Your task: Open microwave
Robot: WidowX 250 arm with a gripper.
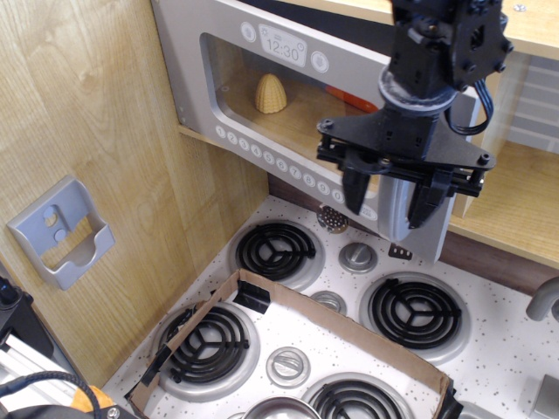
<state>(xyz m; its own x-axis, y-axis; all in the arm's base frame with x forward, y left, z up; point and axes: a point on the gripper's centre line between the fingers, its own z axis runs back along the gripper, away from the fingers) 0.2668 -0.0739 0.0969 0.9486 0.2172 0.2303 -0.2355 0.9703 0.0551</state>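
Note:
The microwave (188, 61) sits on a wooden shelf at the top. Its silver-grey door has a clear window (253, 122), a clock display (281, 48) and a row of round white buttons (262, 150). The door stands swung partly outward at its right edge. My gripper (389, 202) hangs in front of that edge, open, with its black fingers (356, 194) on either side of the chunky silver handle (395, 214). There is a gap between the left finger and the handle. A yellow corn toy (271, 93) and an orange item (349, 94) lie inside.
Below is a toy stovetop with black coil burners (275, 247) and silver knobs (357, 257). A cardboard frame (349, 327) lies across it. A grey pocket-shaped holder (61, 231) hangs on the left wooden wall. A small strainer (332, 216) hangs under the shelf. A faucet (541, 301) is at the right.

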